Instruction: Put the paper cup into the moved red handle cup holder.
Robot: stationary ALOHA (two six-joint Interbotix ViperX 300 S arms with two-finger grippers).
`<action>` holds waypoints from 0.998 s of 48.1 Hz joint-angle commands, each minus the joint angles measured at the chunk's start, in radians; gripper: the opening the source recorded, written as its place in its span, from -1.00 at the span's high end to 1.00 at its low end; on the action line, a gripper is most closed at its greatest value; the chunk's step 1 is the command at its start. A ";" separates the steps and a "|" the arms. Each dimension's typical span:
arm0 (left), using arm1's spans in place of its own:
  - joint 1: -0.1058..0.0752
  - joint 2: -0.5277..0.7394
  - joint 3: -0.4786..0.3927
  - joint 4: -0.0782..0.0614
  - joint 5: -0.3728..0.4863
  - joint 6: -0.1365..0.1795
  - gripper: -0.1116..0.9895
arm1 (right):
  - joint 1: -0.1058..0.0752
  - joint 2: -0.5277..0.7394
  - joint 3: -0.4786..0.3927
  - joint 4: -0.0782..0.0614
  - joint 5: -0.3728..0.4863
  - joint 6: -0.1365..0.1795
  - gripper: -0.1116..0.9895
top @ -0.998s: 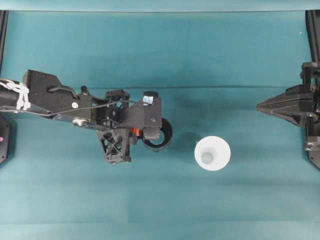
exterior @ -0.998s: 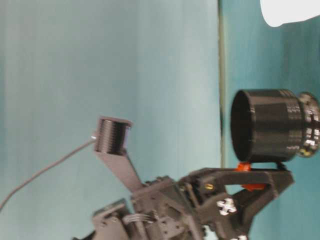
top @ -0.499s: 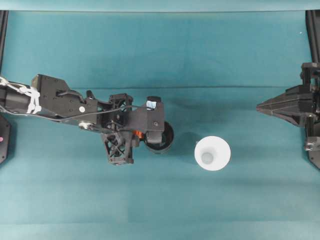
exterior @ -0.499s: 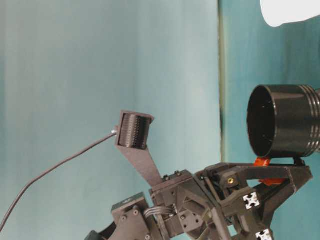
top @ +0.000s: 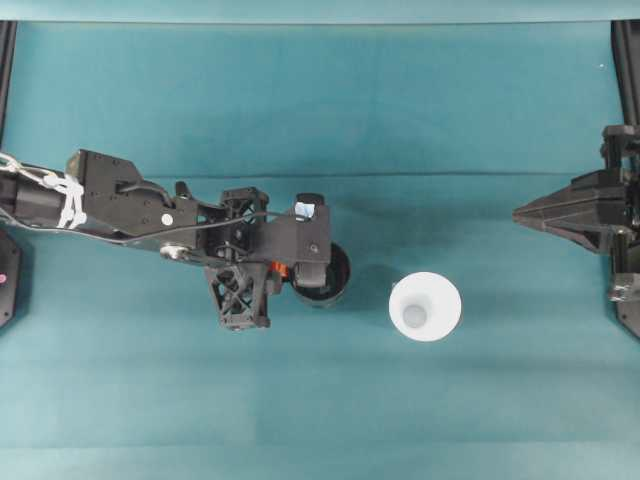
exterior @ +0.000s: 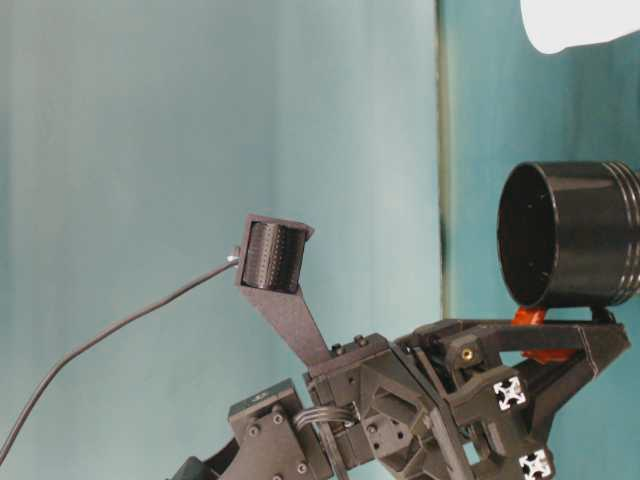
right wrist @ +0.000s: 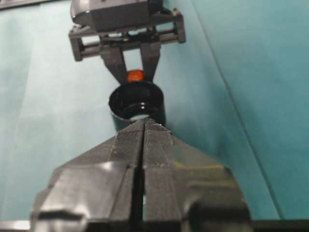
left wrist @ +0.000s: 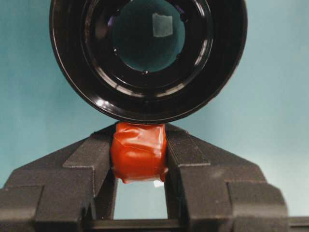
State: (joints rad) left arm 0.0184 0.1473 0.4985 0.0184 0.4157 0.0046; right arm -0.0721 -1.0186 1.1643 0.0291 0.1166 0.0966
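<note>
- My left gripper (left wrist: 139, 164) has its jaws clamped on the red handle of the red handle cup holder (top: 322, 274), mid-counter.
- Paper cup (top: 425, 306) sits apart, to the holder's right.
- Right gripper (right wrist: 144, 126): jaws pressed together, nothing in them, at the far right edge.
</note>
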 commanded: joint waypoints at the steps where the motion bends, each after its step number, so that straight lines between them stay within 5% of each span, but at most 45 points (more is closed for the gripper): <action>1: -0.005 -0.005 -0.005 0.002 -0.020 -0.002 0.27 | -0.003 0.008 -0.015 0.002 -0.005 0.009 1.00; 42: -0.011 0.015 -0.011 0.002 -0.017 -0.012 0.26 | -0.003 0.008 -0.015 0.003 -0.005 0.011 1.00; 48: -0.011 0.015 -0.011 0.002 -0.026 -0.014 -0.33 | -0.003 0.006 -0.015 0.003 -0.005 0.011 1.00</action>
State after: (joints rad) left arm 0.0123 0.1687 0.4985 0.0184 0.3988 -0.0061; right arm -0.0721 -1.0186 1.1628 0.0291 0.1166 0.0966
